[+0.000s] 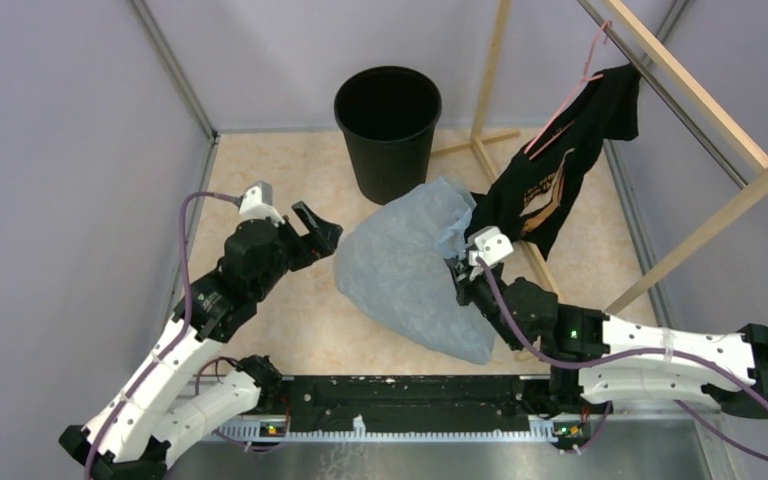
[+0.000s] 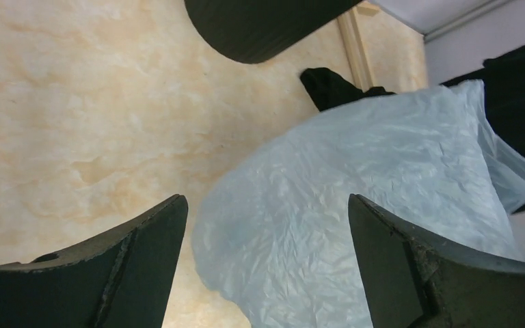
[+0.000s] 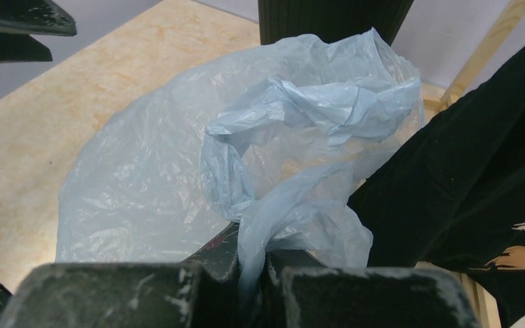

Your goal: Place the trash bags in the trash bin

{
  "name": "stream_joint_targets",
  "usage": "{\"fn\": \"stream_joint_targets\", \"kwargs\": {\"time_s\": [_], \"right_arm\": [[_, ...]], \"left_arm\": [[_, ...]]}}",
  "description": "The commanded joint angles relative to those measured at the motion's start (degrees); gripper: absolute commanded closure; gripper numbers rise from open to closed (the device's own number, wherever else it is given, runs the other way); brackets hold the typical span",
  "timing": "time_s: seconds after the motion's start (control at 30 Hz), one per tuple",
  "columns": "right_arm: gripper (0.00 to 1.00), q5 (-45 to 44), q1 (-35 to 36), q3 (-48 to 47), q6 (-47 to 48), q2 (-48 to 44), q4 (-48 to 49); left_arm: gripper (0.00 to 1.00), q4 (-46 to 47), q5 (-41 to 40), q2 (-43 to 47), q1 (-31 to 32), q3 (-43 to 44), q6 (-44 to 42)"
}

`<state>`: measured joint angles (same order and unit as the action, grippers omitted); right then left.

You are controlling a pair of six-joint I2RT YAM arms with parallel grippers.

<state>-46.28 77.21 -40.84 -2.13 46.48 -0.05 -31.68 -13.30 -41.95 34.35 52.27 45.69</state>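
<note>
As the overhead view has it, the trash bin [image 1: 388, 125] stands upright and the pale blue trash bag [image 1: 410, 270] bulges just in front of it, between my grippers. My left gripper [image 1: 318, 232] sits in front and left of the bin. My right gripper [image 1: 465, 270] is in front and right of it, against the bag. A black shirt [image 1: 560, 170] on a wooden rack [image 1: 700, 95] hangs right of the bin, close to that wrist.

My left wrist view shows the left gripper [image 2: 265, 205] spread wide and holding nothing, with the bag [image 2: 355, 191] ahead and the bin [image 2: 266, 27] beyond.

Only my right wrist view shows the grip. The right gripper [image 3: 260, 273] is pinched onto a twisted fold of the bag [image 3: 178, 171], with the bin [image 3: 328, 17] directly behind and the shirt [image 3: 478, 171] to its right.
</note>
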Motion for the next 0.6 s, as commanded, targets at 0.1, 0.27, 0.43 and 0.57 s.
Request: {"fn": "stream_joint_targets", "kwargs": {"time_s": [0.1,0.27,0.43,0.57], "right_arm": [[1.0,4.2,0.3,0.4,-0.5,-3.9,-2.4],[1.0,5.7,0.4,0.8,-3.2,-7.7,-3.2],[1.0,7.2,0.4,1.7,-5.1,-12.2,-3.7],[1.0,7.5,0.3,1.3,-7.0,-14.6,-6.2]], "left_arm": [[0.07,4.3,-6.4,-10.2,0.1,16.1,-9.1],[0.06,9.5,-7.9,-21.1,-0.3,24.2,-15.0],[0.05,13.9,-13.4,-35.3,-1.2,35.6,-23.7],[0.04,14.6,-15.9,-45.3,-3.4,44.2,-26.4]]}}
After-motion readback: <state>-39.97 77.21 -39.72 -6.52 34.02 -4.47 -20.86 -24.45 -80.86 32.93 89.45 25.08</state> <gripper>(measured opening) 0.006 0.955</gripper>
